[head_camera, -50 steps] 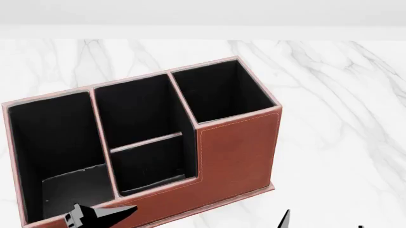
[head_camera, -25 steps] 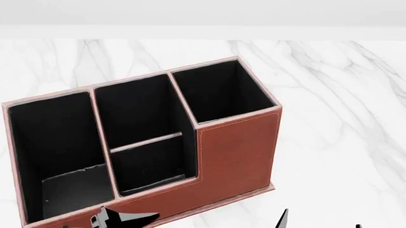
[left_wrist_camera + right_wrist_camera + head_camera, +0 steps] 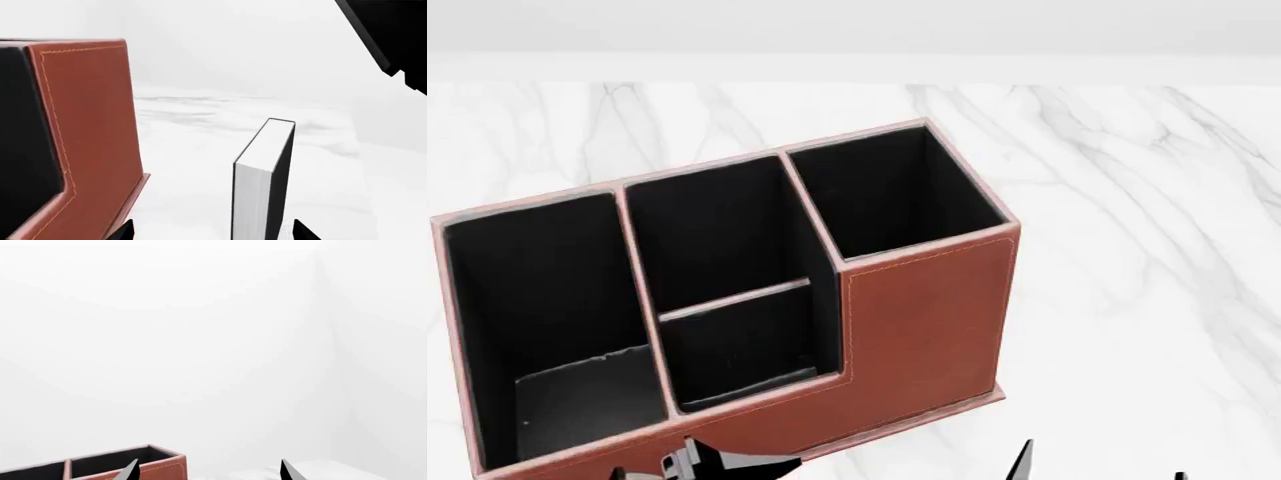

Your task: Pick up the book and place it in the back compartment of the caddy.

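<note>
Left wrist view | book (image 3: pixel 263 180) upright beside caddy (image 3: pixel 87 130) | no readable writing

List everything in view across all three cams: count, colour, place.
caddy: 1, reddish-brown with black lining, on the table, in front of the robot; four cells, all look empty.
book: 1, black covers, white pages, standing upright on the table beside the caddy, apart from it; seen only in the left wrist view.
table: 1, white marble, under everything.
left gripper: 1, black, fingertips either side of the book, open, not touching it.
right gripper: 1, black, raised near the caddy's tall end, open, empty.
</note>
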Tool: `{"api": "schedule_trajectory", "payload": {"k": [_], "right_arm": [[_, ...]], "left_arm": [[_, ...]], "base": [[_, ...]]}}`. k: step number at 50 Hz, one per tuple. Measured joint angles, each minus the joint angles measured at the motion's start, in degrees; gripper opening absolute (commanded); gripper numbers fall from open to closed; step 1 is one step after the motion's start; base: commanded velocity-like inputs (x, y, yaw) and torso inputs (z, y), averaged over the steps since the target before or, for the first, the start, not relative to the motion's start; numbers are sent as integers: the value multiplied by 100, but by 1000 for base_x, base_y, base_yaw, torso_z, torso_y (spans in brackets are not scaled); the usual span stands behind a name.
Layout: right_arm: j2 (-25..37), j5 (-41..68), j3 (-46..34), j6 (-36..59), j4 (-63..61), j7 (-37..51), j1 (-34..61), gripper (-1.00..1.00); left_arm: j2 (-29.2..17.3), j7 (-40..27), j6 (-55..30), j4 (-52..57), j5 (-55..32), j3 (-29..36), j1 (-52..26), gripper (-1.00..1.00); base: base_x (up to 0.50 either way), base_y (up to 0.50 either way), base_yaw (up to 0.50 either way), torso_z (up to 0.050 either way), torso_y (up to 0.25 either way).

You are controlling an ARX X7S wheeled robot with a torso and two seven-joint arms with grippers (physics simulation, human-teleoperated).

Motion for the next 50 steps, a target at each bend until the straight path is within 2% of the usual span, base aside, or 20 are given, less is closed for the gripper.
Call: {"api": "schedule_trajectory", "payload": {"k": [26, 50], "right_arm": [[48, 34, -5, -13, -43, 55, -11, 100], [90, 63, -18, -34, -50, 89, -7, 100]], "left_arm": [[309, 85, -161, -292, 148, 250, -267, 100], [872, 287, 100, -1538, 345, 406, -682, 100]], "base": [[0, 0, 0, 0, 0], [0, 0, 0, 0, 0]]}}
